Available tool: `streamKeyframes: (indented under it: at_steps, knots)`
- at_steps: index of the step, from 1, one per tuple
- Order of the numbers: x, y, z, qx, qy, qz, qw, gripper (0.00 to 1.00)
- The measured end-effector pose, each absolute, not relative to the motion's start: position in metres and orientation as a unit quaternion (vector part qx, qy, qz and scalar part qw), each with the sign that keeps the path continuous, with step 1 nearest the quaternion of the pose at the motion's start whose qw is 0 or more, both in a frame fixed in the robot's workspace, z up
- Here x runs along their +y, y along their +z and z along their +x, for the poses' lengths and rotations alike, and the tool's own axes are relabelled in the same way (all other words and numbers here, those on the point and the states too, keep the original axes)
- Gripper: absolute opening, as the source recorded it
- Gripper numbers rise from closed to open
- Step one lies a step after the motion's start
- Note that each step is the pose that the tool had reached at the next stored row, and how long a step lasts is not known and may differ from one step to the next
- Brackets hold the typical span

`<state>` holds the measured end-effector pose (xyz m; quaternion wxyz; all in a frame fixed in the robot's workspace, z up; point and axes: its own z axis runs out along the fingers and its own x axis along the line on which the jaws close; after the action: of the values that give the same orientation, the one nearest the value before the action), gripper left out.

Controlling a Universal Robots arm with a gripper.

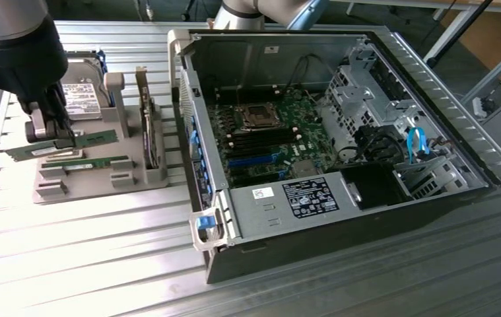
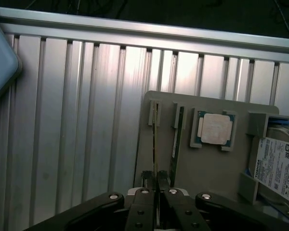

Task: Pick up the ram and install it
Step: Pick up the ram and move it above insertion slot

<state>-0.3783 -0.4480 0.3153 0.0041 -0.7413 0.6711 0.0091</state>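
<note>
In the exterior view, the gripper stands over the gray holder at the exterior view's left. Its fingers are closed on the ram, a green stick held lengthwise and slightly tilted above the outer slot. A second memory stick sits in the holder just beside it, and a hard drive stands at the holder's far end. At the exterior view's right, the open computer case lies on the ribbed aluminium table, showing the motherboard, the processor socket, a blue cable and the power supply. The power supply has a black label and a white sticker whose print is too small to read. In the wrist view, the gripper has its two fingers pressed together on the thin edge of the ram, which reaches to the holder's end post. The second memory stick is in the neighbouring slot, and a square processor chip lies in its recess. The hard drive carries a white label with the word "TOSHIBA".
</note>
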Motion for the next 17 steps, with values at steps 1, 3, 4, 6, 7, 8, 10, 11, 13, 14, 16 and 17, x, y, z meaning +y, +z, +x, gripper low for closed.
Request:
streamKeyframes:
  at_steps: [1, 3, 4, 6, 7, 8, 10, 11, 13, 14, 16, 17]
  knots:
    - [-0.448, 0.317, -0.378, 0.671, 0.009, -0.741, 0.004, 0.13]
    - [-0.448, 0.32, -0.378, 0.671, 0.009, -0.741, 0.004, 0.13]
    - [-0.448, 0.323, -0.378, 0.671, 0.009, -0.741, 0.004, 0.13]
    - [-0.448, 0.327, -0.378, 0.671, 0.009, -0.741, 0.004, 0.13]
    - [-0.448, 0.329, -0.378, 0.671, 0.009, -0.741, 0.004, 0.13]
    - [-0.448, 0.332, -0.378, 0.671, 0.009, -0.741, 0.004, 0.13]
    - [-0.448, 0.336, -0.378, 0.671, 0.009, -0.741, 0.004, 0.13]
    - [-0.448, 0.338, -0.378, 0.671, 0.009, -0.741, 0.004, 0.13]
    - [-0.448, 0.346, -0.378, 0.671, 0.009, -0.741, 0.004, 0.13]
    - [-0.448, 0.348, -0.378, 0.671, 0.009, -0.741, 0.004, 0.13]
    - [-0.448, 0.351, -0.378, 0.671, 0.009, -0.741, 0.004, 0.13]
    - [-0.448, 0.352, -0.378, 0.671, 0.009, -0.741, 0.004, 0.13]
